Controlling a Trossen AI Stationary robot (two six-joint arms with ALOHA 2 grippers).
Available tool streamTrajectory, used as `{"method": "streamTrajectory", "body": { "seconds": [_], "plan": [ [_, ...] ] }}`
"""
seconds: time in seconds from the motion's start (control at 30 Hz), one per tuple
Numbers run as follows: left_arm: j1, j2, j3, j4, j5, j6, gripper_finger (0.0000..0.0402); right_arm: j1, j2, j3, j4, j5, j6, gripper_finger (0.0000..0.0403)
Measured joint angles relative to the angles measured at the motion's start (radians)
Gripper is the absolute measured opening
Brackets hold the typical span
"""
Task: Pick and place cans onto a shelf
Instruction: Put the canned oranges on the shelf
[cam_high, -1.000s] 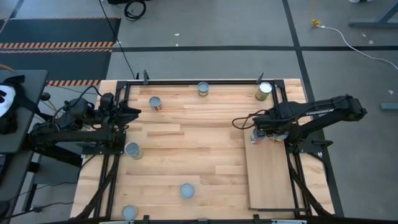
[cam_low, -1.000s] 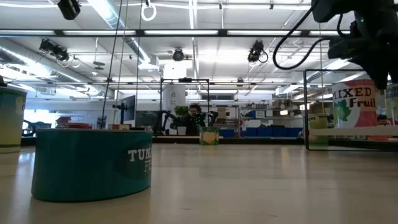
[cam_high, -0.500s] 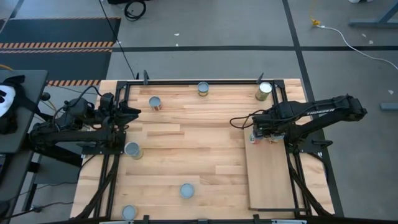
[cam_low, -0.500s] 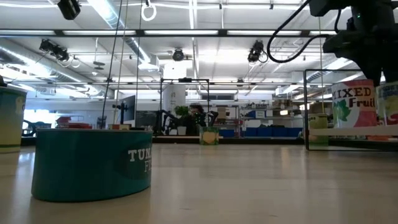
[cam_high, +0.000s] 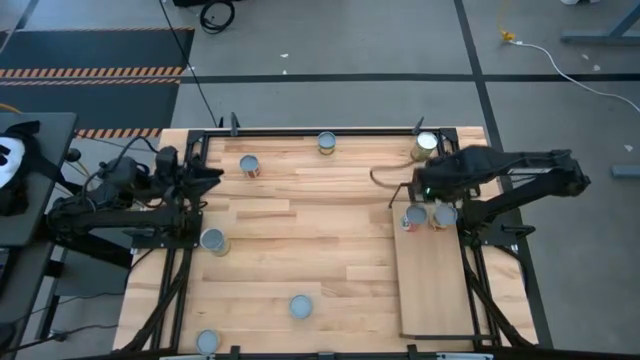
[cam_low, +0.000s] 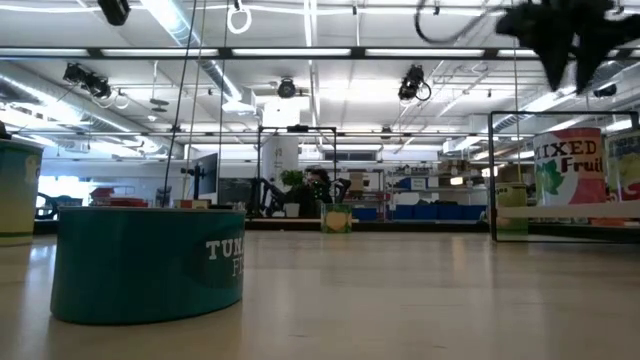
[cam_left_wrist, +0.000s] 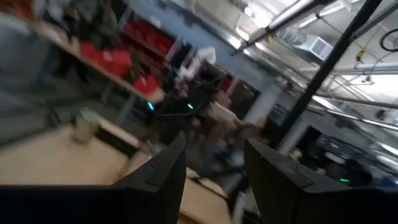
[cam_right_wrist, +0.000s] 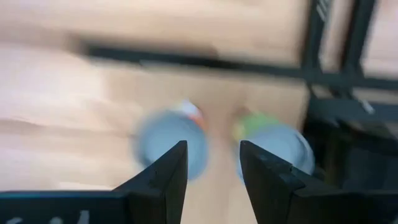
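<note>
Your right gripper (cam_high: 422, 188) was open and held nothing, in the upper right of the high view. Just below it, two cans (cam_high: 414, 216) stood side by side on the shelf (cam_high: 433, 290). Your left gripper (cam_high: 212, 172) waited open at the left edge.

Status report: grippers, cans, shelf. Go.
Right gripper open, empty, above two cans on shelf. Left gripper open at left edge. Six cans off the shelf. Nothing obstructing.
</note>
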Motion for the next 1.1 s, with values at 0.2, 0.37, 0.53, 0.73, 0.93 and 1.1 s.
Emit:
{"method": "streamTrajectory", "body": {
  "seconds": [0.2, 0.37, 0.53, 0.73, 0.93, 1.1],
  "plan": [
    [0.001, 0.039, 0.000, 0.088, -0.055, 0.076, 0.0169, -0.175, 0.028, 0.165, 0.083, 0.084, -0.241, 0.0154],
    [0.001, 0.115, 0.000, 0.110, -0.056, 0.083, 0.0169, -0.423, 0.099, 0.186, 0.127, 0.097, -0.545, 0.0154],
    [0.001, 0.184, 0.000, 0.110, -0.055, 0.047, 0.0169, -0.638, 0.235, 0.184, 0.181, 0.114, -0.818, 0.0154],
    [0.001, 0.203, 0.000, 0.110, -0.055, 0.011, 0.0169, -0.772, 0.389, 0.183, 0.315, 0.154, -1.006, 0.0154],
    [0.001, 0.199, 0.000, 0.111, -0.055, -0.006, 0.0169, -0.849, 0.481, 0.182, 0.359, 0.151, -1.054, 0.0154],
    [0.001, 0.200, 0.000, 0.111, -0.056, -0.005, 0.0169, -0.872, 0.472, 0.142, 0.369, 0.153, -1.051, 0.0154]
  ]
}}
